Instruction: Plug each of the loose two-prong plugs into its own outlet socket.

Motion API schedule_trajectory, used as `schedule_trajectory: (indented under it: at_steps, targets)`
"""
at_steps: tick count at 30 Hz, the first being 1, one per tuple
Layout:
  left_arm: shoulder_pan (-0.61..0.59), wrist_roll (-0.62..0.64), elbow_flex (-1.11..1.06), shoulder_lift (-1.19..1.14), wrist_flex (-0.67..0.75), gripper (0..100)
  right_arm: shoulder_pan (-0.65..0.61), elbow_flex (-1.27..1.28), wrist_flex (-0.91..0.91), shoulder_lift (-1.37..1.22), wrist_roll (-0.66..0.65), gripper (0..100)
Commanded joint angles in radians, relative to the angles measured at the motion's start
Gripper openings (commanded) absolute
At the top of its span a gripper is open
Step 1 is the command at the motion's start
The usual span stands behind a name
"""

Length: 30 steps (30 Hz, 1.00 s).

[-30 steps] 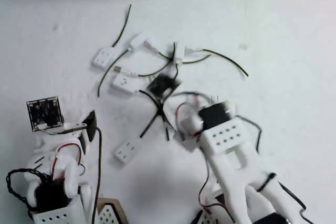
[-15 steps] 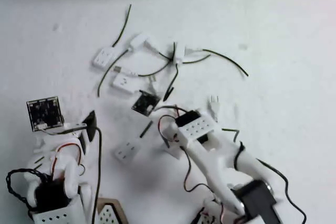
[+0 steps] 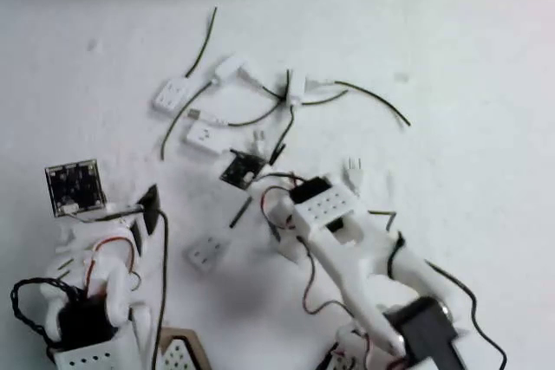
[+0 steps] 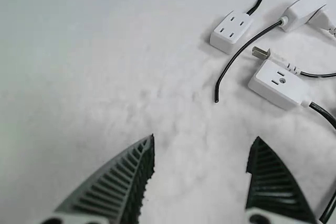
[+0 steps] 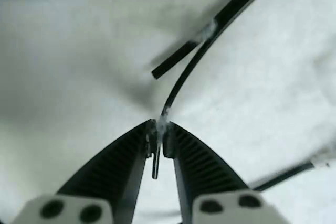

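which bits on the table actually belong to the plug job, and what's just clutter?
Job:
- far socket, middle socket, near socket
- two-prong plugs
- black cord, pinched in the right gripper

Clutter, as far as I can tell:
- end of a longer black cord

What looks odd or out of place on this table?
The right gripper is shut on a thin black cord, not on the loose plug lying beside its arm. Several cords cross in a tangle near a white socket.
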<state>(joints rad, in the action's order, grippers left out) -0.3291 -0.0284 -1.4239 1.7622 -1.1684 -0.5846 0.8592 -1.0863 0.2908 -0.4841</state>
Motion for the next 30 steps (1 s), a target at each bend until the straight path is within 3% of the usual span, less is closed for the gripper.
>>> schedule_trajectory:
  at_steps: [1,11,15,23,30]
  targets:
    - [-0.004,0.003,0.000,0.001,0.028,28,-0.012,-0.018,-0.105,0.179,-0.009,1.9]
    - [-0.002,0.005,0.002,0.001,0.028,28,0.136,-0.020,-0.317,0.671,-0.021,1.9]
    - [-0.002,0.005,0.002,0.001,0.028,28,0.166,-0.021,-0.354,0.797,-0.087,1.9]
    - [-0.002,0.005,0.002,0.001,0.028,28,0.272,-0.183,-0.493,0.895,-0.157,1.9]
    - [-0.002,0.005,0.000,0.001,0.028,28,0.280,-0.330,-0.628,0.892,-0.166,1.9]
